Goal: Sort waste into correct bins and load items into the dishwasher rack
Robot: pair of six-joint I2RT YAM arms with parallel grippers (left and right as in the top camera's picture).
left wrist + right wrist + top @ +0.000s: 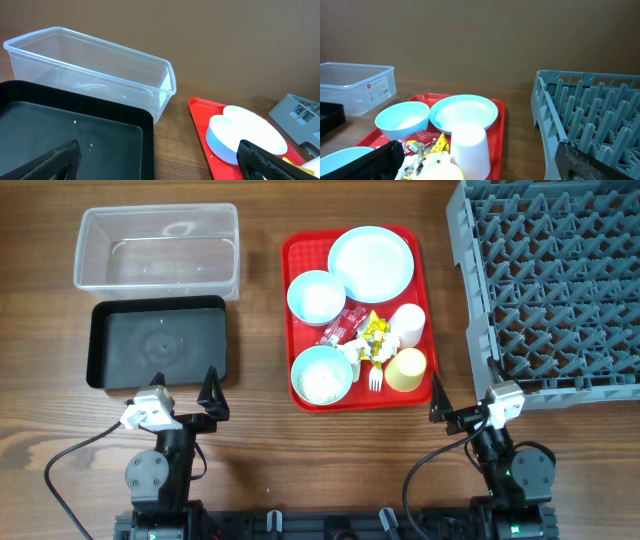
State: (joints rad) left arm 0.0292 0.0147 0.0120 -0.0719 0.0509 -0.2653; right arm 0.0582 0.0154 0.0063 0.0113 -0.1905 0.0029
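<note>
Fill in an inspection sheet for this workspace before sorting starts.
Surface: wooden table.
Job's things: plate, far bowl, near bowl with white food bits, white cup, yellow cup, fork, red-and-clear wrapper and yellow wrapper, all on the red tray; clear tub and visible part of the rack empty.
Clutter: a few specks in the black tub.
Grippers: left gripper and right gripper open, holding nothing.
Cables: a black cable loops from each arm's base.
Surroundings: plain brown wall.

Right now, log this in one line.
left pincer: open | right pincer: open | dishes, wrappers: on red tray | rack: empty
</note>
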